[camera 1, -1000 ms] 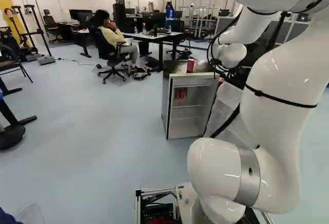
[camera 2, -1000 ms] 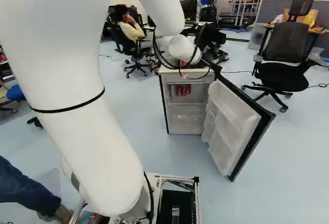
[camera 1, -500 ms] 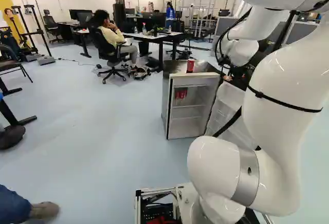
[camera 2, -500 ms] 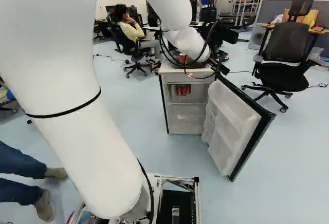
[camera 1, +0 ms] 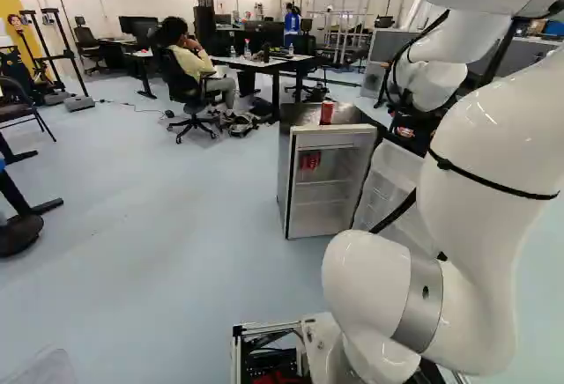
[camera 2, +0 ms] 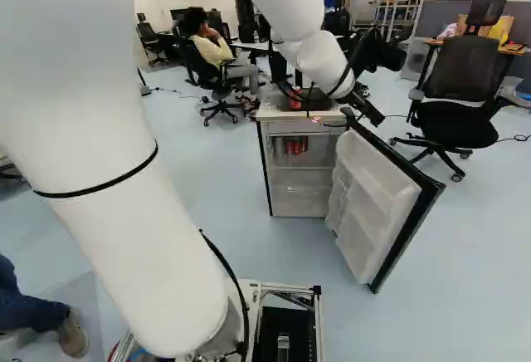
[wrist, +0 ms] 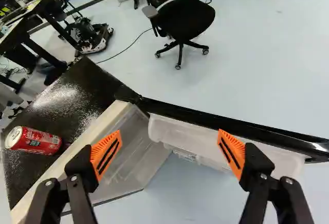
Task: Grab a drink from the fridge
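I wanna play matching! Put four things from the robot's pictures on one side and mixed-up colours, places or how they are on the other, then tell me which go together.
1. lone red can
2. fridge door
3. gripper
4. finger pads

A. open, gripping nothing
B. orange
C. on top of the fridge
D. swung out

Pairs: 1-C, 2-D, 3-A, 4-B

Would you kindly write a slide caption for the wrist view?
Open gripper near the swung-open door of a fridge, a red can standing on its dark top.
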Robot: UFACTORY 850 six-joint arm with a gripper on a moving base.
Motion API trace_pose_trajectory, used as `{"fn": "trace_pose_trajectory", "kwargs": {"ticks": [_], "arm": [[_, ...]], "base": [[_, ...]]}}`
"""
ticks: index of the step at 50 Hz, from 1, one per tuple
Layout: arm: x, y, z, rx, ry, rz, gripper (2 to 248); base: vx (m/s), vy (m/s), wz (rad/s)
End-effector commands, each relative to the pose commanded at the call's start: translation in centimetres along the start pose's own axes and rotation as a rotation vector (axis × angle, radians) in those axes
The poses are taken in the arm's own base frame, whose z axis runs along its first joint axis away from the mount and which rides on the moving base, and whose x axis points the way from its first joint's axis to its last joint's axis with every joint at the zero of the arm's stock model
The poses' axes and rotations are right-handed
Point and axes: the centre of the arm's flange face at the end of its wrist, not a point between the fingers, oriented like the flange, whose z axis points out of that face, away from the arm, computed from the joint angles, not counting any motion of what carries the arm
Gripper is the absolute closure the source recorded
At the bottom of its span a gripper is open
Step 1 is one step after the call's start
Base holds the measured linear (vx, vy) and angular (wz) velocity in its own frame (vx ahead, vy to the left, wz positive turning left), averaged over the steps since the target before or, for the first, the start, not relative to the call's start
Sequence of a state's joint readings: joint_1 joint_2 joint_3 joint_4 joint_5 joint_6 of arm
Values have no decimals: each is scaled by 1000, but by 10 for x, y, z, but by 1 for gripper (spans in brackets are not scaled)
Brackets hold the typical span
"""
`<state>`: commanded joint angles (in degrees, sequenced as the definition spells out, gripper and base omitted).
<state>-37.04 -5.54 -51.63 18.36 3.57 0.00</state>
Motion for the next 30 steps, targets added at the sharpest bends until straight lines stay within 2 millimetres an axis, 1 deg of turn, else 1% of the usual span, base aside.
{"fn": "trace_pose_trajectory", "kwargs": {"ticks": [22, 30], "arm": [[12, 34, 9, -51, -53, 49, 3], [19, 46, 13, -68, -48, 66, 3]], "base": [[0, 0, 0], [0, 0, 0]]}}
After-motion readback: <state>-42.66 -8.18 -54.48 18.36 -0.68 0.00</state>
